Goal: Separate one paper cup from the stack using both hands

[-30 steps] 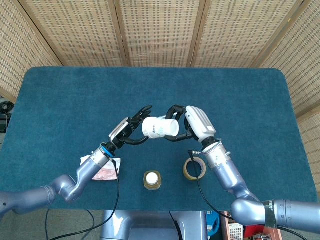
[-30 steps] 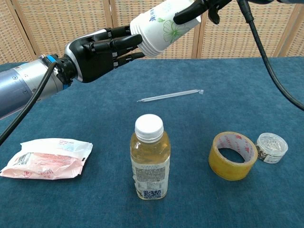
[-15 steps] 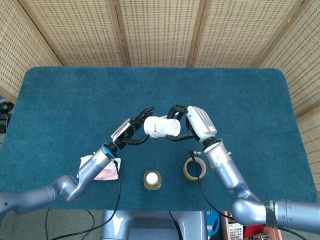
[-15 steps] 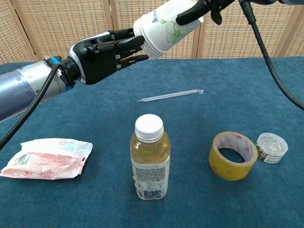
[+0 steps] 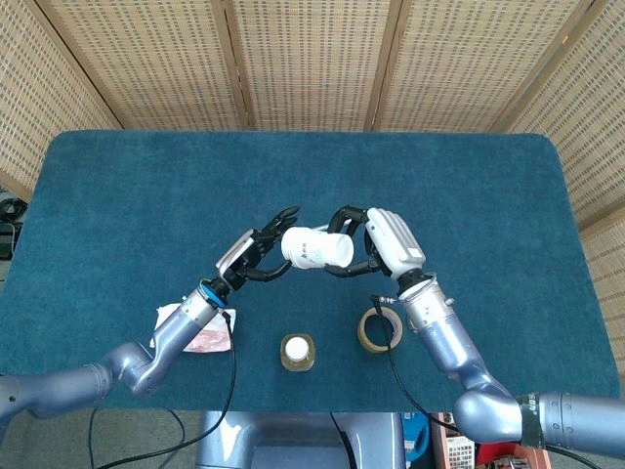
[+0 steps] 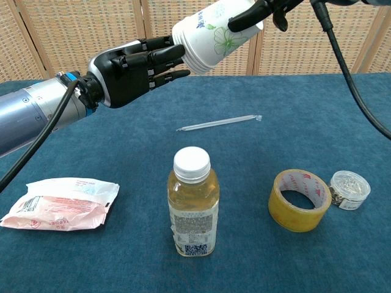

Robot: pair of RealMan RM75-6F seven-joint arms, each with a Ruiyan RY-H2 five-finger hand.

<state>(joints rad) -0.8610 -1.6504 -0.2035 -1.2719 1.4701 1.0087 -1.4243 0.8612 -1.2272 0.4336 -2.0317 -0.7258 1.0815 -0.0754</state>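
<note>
A stack of white paper cups (image 5: 314, 249) with a green flower print (image 6: 211, 33) lies on its side in the air above the table's middle. My right hand (image 5: 386, 239) grips its bottom end, with dark fingers (image 6: 266, 7) wrapped around the side. My left hand (image 5: 252, 256) reaches in from the left, its fingers (image 6: 149, 58) spread and their tips touching the rim end of the stack. It does not clasp the stack. How many cups are nested is not clear.
On the blue table (image 5: 117, 195) stand a bottle of yellow liquid (image 6: 193, 204), a roll of yellow tape (image 6: 299, 200) and a small clear tub (image 6: 350, 189). A wrapped straw (image 6: 219, 122) lies mid-table. A pink packet (image 6: 58, 203) lies front left.
The stack has shifted slightly to the right with my right hand. My left hand has followed, its fingertips staying at the stack's rim end.
</note>
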